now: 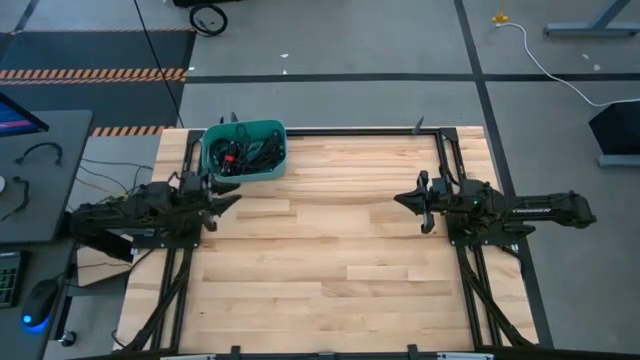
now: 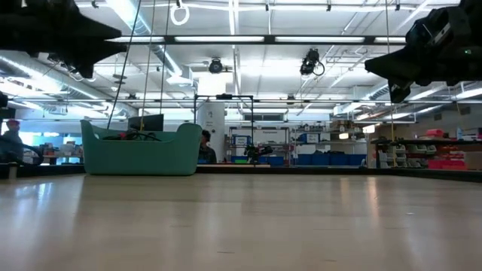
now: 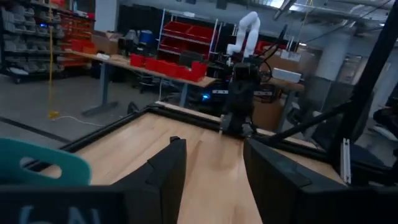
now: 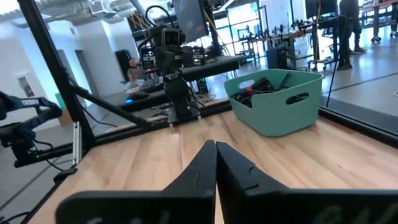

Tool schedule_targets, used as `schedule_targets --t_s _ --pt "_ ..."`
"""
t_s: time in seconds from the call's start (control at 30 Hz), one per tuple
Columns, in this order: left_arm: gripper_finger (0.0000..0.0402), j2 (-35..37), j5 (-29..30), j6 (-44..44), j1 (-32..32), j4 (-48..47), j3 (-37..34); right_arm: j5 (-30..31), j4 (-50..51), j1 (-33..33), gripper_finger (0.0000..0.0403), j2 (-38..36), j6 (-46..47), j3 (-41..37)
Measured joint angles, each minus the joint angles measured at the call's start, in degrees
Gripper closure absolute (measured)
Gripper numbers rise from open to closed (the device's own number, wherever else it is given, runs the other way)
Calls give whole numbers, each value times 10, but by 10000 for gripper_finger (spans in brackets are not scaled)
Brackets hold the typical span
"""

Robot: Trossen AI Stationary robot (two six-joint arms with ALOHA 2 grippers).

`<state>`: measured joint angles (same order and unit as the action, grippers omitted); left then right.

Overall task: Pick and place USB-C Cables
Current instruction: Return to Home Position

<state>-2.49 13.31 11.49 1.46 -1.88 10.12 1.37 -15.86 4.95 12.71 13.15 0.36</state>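
The teal bin (image 1: pixel 245 150) stands on the table at its far left corner; it also shows in the low view (image 2: pixel 140 150) and the right wrist view (image 4: pixel 278 102). Black USB-C cables (image 1: pixel 240 148), some with red ties, lie tangled inside it (image 4: pixel 261 85). My left gripper (image 1: pixel 228 200) hovers above the table just near of the bin, open and holding nothing (image 3: pixel 214 168). My right gripper (image 1: pixel 402 199) hovers over the table's right half, fingers shut together and holding nothing (image 4: pixel 216 162).
Bare wooden tabletop (image 1: pixel 330 250) stretches between the two arms. A black metal frame (image 1: pixel 360 130) runs along the table's far edge and sides. A grey desk with a mouse and cords (image 1: pixel 30 190) stands left of the table. A person (image 4: pixel 132 70) sits beyond the table.
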Motion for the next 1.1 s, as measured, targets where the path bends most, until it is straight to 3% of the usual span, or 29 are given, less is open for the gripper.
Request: schedule_targets --t_s 0.27,0.43,0.57,0.73,1.1 --pt "273 23 -20 -21 35 -136 15 1 -4 -1 394 0 -42 0" --pt "297 24 -24 -48 52 -158 14 4 -20 -1 393 1 -39 0" --pt "314 24 -42 -94 52 -107 -14 5 -23 -1 392 2 -39 0" --pt "327 8 -63 -122 53 55 -96 5 -25 -1 391 2 -39 0" --pt "316 -16 -42 -62 52 53 -97 5 -25 -1 391 4 -39 0"
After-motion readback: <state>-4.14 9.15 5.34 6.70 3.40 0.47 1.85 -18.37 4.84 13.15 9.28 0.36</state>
